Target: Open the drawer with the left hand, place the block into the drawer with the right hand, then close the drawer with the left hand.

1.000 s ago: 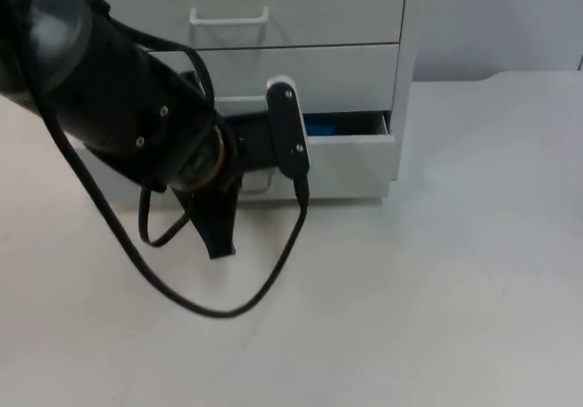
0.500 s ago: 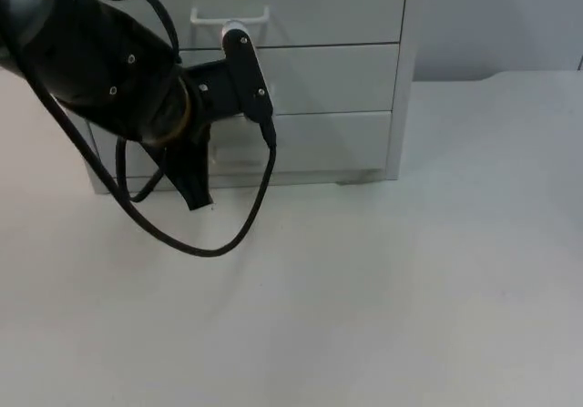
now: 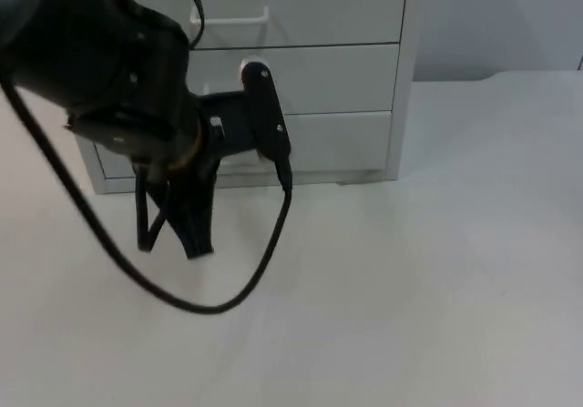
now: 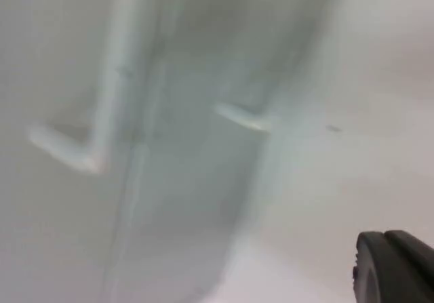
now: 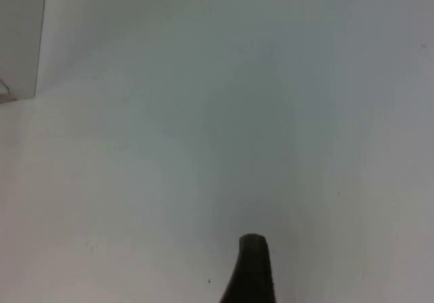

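On the white table (image 3: 437, 270) stands one white cabinet (image 3: 405, 70) with three drawers that can be counted from above. The bottom drawer (image 3: 337, 141) is pushed all the way in, flat with the front of the cabinet. The block cannot be seen, as the drawer fronts are all shut.

Two white handles can be seen. One handle (image 3: 232, 15) is on the top drawer. In the left wrist view one long handle (image 4: 81, 147) and the end of another handle (image 4: 244, 118) stand out from the drawer fronts.

There are two arms. The left gripper (image 3: 191, 229) hangs just in front of the bottom drawer, low over the table, pointing down. Its black fingers (image 3: 197, 241) look close together, and they hold nothing. They do not touch the drawer.

The right gripper (image 5: 249, 269) waits over bare table, with a corner of the cabinet (image 5: 20, 38) off to one side. I cannot tell if it is wide or narrow.
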Controlling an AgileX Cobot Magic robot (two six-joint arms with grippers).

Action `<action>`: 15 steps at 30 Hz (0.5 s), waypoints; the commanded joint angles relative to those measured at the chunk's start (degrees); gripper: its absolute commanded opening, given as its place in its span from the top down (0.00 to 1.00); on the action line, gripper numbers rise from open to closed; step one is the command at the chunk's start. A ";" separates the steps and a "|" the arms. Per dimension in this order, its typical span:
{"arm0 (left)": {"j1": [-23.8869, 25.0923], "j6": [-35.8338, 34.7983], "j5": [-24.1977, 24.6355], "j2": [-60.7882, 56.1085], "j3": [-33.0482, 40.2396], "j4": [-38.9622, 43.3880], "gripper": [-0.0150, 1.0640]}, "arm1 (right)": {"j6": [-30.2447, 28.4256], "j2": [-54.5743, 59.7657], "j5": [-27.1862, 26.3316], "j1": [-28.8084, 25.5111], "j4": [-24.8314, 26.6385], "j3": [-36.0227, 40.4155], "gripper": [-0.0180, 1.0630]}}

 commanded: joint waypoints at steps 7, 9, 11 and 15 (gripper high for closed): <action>-4.09 9.38 0.68 -15.82 7.15 -27.90 0.99 | -0.43 -0.32 -0.38 -0.12 -0.26 0.09 0.39; -4.09 17.80 1.44 -19.66 7.31 -38.30 0.99 | -0.43 -0.32 -0.38 -0.12 -0.15 0.09 0.39; -3.99 25.26 2.48 -23.43 7.31 -46.82 0.99 | -0.43 -0.32 -0.38 -0.12 -0.15 0.09 0.39; -3.99 28.82 4.29 -28.22 7.31 -54.22 0.99 | -0.43 -0.32 -0.38 -0.12 -0.15 0.09 0.39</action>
